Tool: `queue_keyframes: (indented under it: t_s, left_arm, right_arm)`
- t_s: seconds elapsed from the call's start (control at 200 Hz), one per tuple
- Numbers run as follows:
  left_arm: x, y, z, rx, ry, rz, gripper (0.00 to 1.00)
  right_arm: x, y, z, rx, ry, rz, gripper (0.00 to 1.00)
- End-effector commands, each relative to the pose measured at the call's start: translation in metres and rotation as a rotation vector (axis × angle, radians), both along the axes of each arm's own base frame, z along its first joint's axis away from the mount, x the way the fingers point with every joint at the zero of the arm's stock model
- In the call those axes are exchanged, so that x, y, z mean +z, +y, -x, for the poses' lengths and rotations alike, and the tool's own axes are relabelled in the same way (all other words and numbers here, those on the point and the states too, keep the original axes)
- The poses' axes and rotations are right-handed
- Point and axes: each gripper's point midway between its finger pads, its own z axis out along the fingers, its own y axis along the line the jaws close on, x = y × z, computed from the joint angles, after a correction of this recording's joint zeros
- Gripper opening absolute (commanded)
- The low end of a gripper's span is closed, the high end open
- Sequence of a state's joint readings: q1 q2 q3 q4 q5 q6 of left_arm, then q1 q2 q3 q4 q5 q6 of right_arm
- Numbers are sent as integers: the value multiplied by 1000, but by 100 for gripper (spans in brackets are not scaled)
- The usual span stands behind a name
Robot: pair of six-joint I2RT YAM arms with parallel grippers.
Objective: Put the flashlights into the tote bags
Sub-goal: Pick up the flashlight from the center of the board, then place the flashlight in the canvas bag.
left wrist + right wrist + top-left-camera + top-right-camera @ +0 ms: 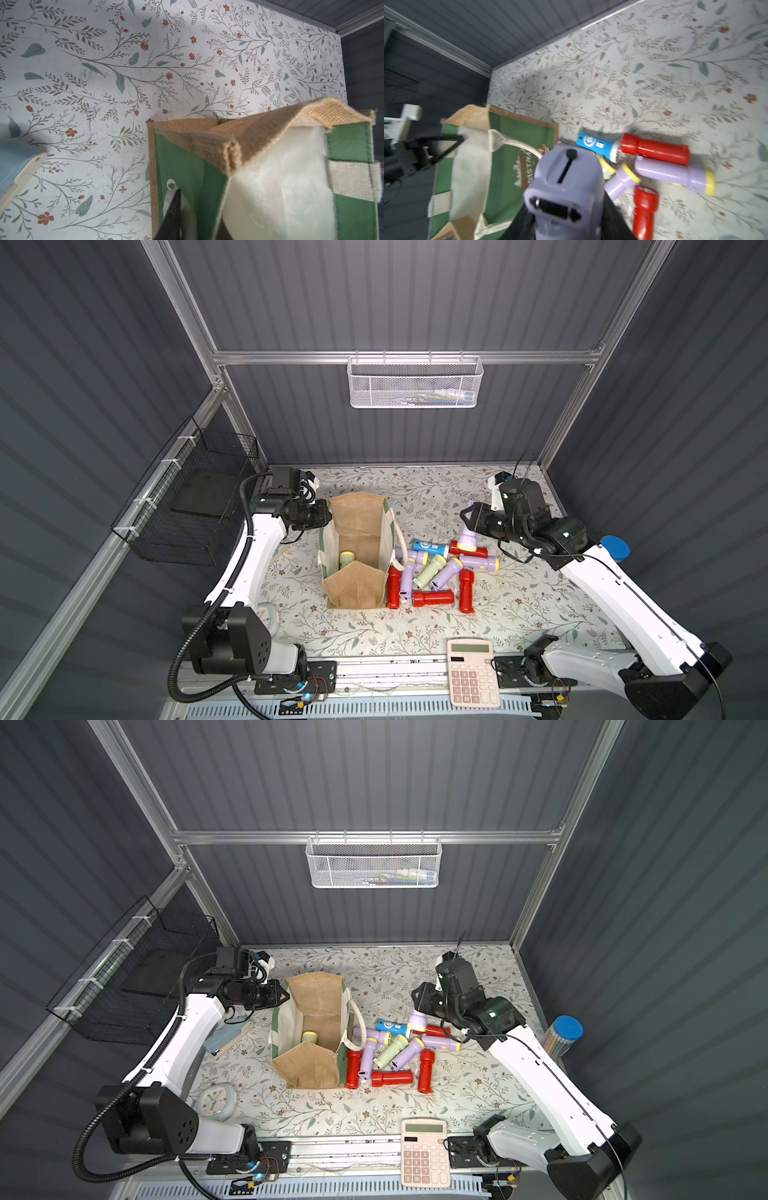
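Floral tabletop (519,614); jute tote bag (357,526) rim in L pincer (329,517) grip, stubby lilac flashlight (566,178) in R pincer (470,512) grip.

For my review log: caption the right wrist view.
Right end effector grips a lilac flashlight over the flashlight pile, tote bag open alongside.

Floral-print table cover (519,605): pale ground, green leaves, rust flowers. Pink calculator (473,672) at front edge, lying partly over the metal rail. White mesh basket (415,383) hooked on back rail; contents too blurred to name. Black wire basket (187,506) on left wall frame. Round pale clock (216,1102) front left. Blue-grey stapler (228,1038) farther back, same side. Clear pencil tube (563,1036), blue lid, upright at right edge.
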State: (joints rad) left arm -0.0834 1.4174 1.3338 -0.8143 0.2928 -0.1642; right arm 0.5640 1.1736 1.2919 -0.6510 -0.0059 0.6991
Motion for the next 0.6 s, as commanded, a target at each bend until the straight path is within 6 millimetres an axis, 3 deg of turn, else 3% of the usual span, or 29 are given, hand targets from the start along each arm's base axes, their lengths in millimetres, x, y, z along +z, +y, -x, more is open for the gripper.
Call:
queue_keyframes:
  t_s: [0.0, 0.22, 0.41, 0.595]
  left_arm:
    - [10, -2, 6, -13, -21, 25, 20]
    - [7, -9, 14, -17, -11, 81, 20]
    - [1, -8, 22, 2, -11, 88, 20]
    - [-1, -8, 26, -4, -8, 88, 20]
  right_arm:
    - [49, 47, -14, 82, -139, -161, 24]
    - [78, 118, -21, 271, -161, -198, 23]
    - [98, 158, -25, 366, -198, -230, 24]
    - [82, 197, -31, 446, -147, -248, 23]
